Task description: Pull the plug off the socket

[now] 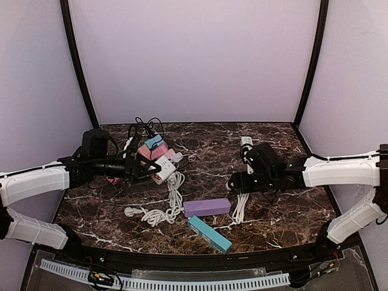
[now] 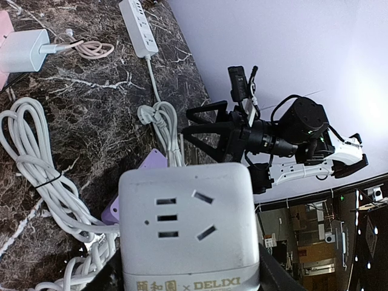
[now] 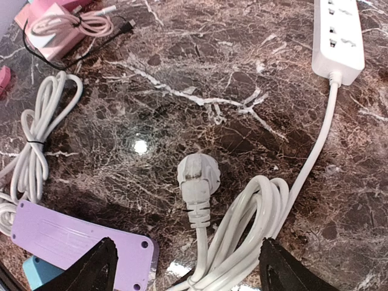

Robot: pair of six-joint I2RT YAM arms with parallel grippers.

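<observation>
My left gripper (image 2: pixel 189 280) is shut on a white cube socket (image 2: pixel 188 224), held above the table; its slots face the left wrist camera with nothing in them. From above, the socket (image 1: pixel 162 172) sits at the tip of the left gripper (image 1: pixel 145 170). The white plug (image 3: pixel 199 173) lies flat on the marble with its coiled cable (image 3: pixel 254 224) beside it. My right gripper (image 3: pixel 188 247) hangs open just above it, fingers wide on either side, touching nothing. In the top view the right gripper (image 1: pixel 236 182) is at centre right.
A white power strip (image 3: pixel 338 36) lies at the back right, its cord running to the coil. A purple box (image 1: pixel 207 207) and a teal box (image 1: pixel 210 234) lie near the front. Another coiled white cable (image 1: pixel 165 209) and pink chargers (image 1: pixel 151 151) sit on the left.
</observation>
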